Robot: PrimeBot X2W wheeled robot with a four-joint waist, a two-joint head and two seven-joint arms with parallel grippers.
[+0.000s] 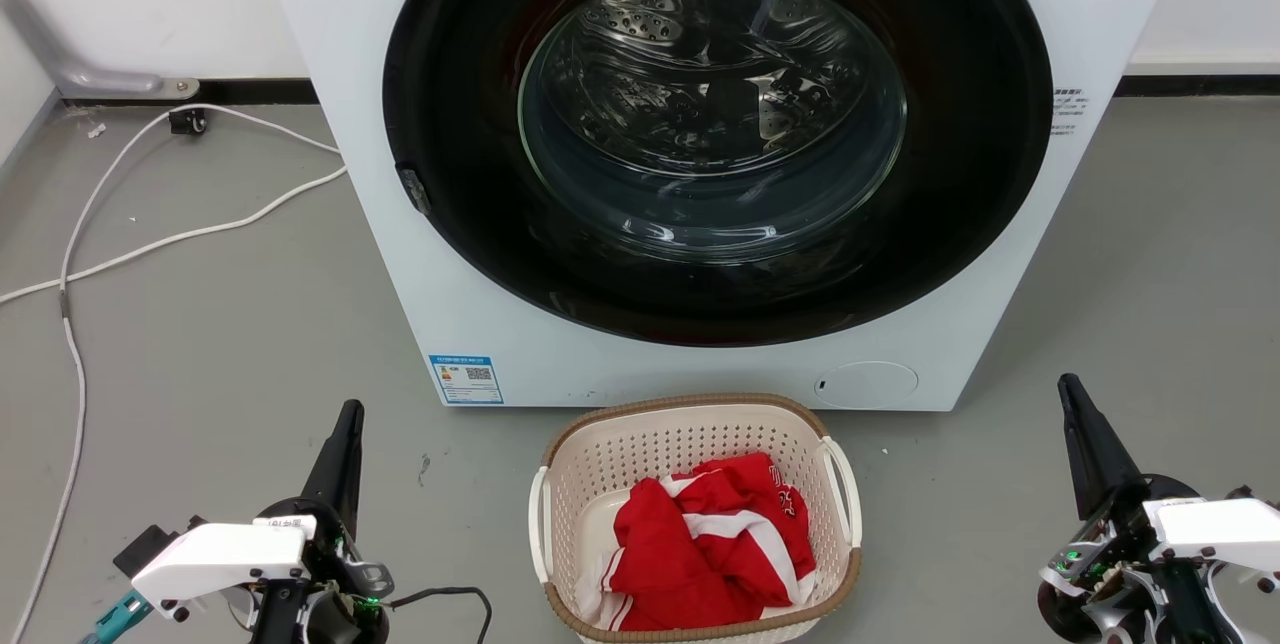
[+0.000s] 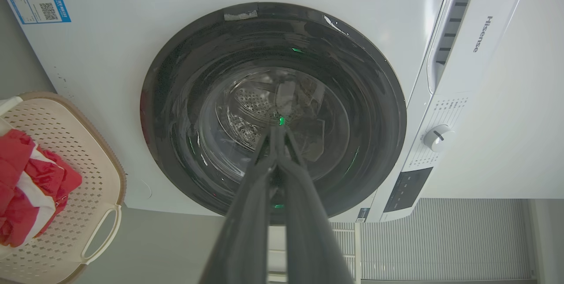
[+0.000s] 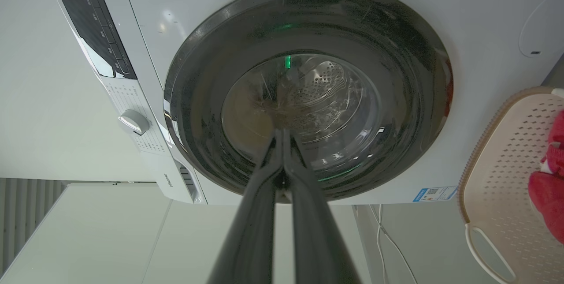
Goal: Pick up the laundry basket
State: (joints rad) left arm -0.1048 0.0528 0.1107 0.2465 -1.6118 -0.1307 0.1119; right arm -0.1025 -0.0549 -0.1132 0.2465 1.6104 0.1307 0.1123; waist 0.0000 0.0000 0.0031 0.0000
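The laundry basket, cream perforated plastic with a brown rim and white side handles, stands on the floor just in front of the washing machine, holding red and white clothing. The basket also appears at the left edge of the left wrist view, and the basket at the right edge of the right wrist view. My left gripper is shut, well to the left of the basket, holding nothing. My right gripper is shut, well to the right of it, also holding nothing. Both point toward the machine.
A white front-loading washing machine with a closed dark round door stands behind the basket. White cables trail over the grey floor at the left. Grey floor lies on both sides of the basket.
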